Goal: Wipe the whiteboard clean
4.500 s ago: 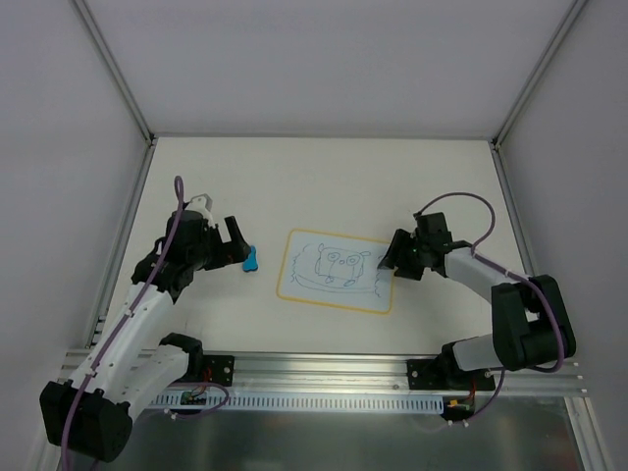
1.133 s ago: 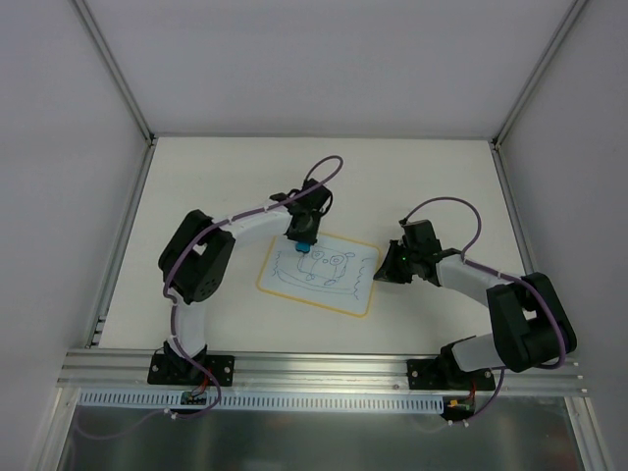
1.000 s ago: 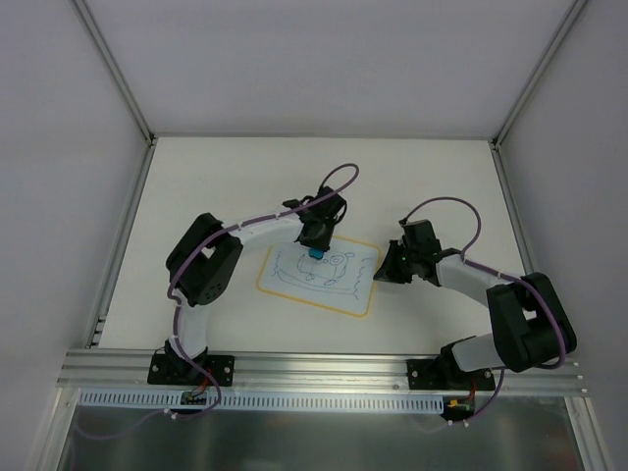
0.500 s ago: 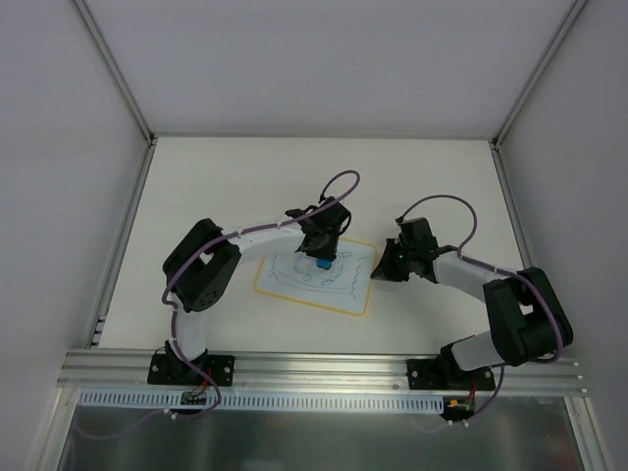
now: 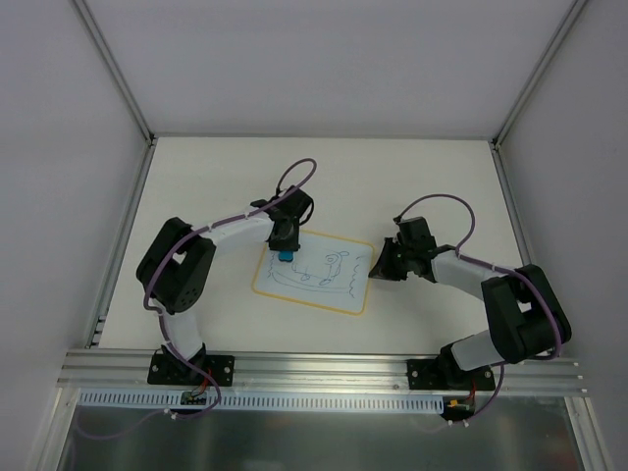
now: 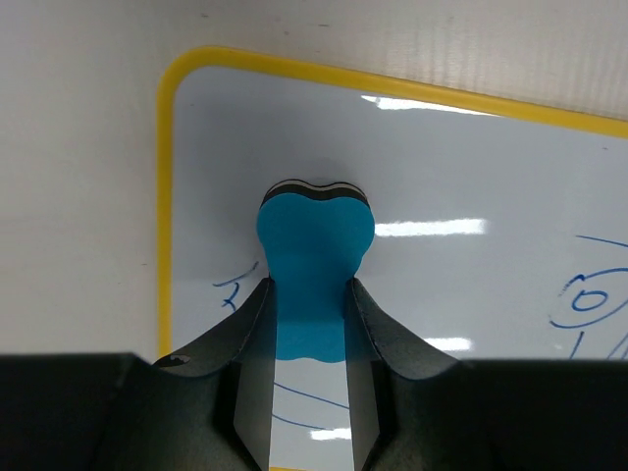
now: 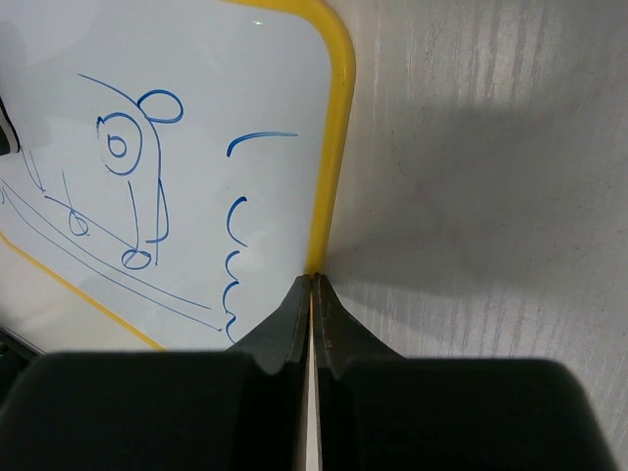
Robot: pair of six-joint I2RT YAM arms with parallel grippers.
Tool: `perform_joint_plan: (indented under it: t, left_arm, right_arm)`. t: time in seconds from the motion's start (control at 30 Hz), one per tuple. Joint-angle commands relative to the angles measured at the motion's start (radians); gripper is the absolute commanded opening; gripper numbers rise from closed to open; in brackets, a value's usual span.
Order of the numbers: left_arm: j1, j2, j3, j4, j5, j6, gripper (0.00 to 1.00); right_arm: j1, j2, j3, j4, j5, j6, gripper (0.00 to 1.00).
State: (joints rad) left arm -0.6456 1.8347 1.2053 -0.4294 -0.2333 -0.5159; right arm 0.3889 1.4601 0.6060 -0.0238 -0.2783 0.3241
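The whiteboard (image 5: 329,287) lies flat on the table, yellow-bordered, with blue doodles left on it. My left gripper (image 5: 284,245) is shut on a blue eraser (image 5: 283,255) near the board's far left corner. In the left wrist view the eraser (image 6: 314,240) presses on the whiteboard (image 6: 471,177) between my left gripper (image 6: 308,287) fingers; blue strokes still show around it. My right gripper (image 5: 377,272) is shut, empty, at the board's right edge. In the right wrist view my right gripper (image 7: 313,279) touches the yellow border of the whiteboard (image 7: 245,88).
The white table (image 5: 324,177) is boxed in by grey walls with metal corner posts (image 5: 118,78). An aluminium rail (image 5: 324,368) carrying both arm bases runs along the near edge.
My left gripper has dragged the eraser leftward from the board's middle to its far left corner. Part of the doodle's left side is gone. The board crept slightly left; the right gripper followed its edge.
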Motion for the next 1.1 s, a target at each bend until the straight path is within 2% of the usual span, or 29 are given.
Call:
perform_joint_plan:
  t: [0.0, 0.2, 0.37, 0.47, 0.53, 0.73, 0.87, 1.07]
  left_arm:
    - [0.04, -0.023, -0.059, -0.115, -0.076, 0.019, 0.0]
    - [0.055, -0.025, -0.082, -0.115, -0.089, 0.042, 0.0]
    - [0.032, 0.004, -0.085, -0.112, -0.009, 0.014, 0.0]
    - [-0.077, 0.035, -0.032, -0.114, -0.012, 0.014, 0.0]
    - [-0.149, 0.058, 0.023, -0.114, 0.055, -0.007, 0.0]
    - [-0.273, 0.149, 0.106, -0.117, 0.117, -0.074, 0.0]
    - [-0.272, 0.124, 0.067, -0.124, 0.079, -0.102, 0.0]
    - [-0.155, 0.04, -0.029, -0.158, -0.029, -0.081, 0.0]
  right_arm:
    - [0.007, 0.039, -0.018, -0.076, 0.082, -0.028, 0.0]
    - [0.007, 0.054, -0.015, -0.073, 0.085, -0.026, 0.0]
    - [0.007, 0.043, -0.02, -0.071, 0.088, -0.026, 0.0]
    - [0.007, 0.045, -0.02, -0.071, 0.091, -0.026, 0.0]
    - [0.008, 0.046, -0.018, -0.068, 0.09, -0.025, 0.0]
    - [0.008, 0.031, -0.023, -0.073, 0.094, -0.022, 0.0]
    - [0.008, 0.031, -0.023, -0.073, 0.096, -0.022, 0.0]
    - [0.008, 0.036, -0.023, -0.073, 0.09, -0.022, 0.0]
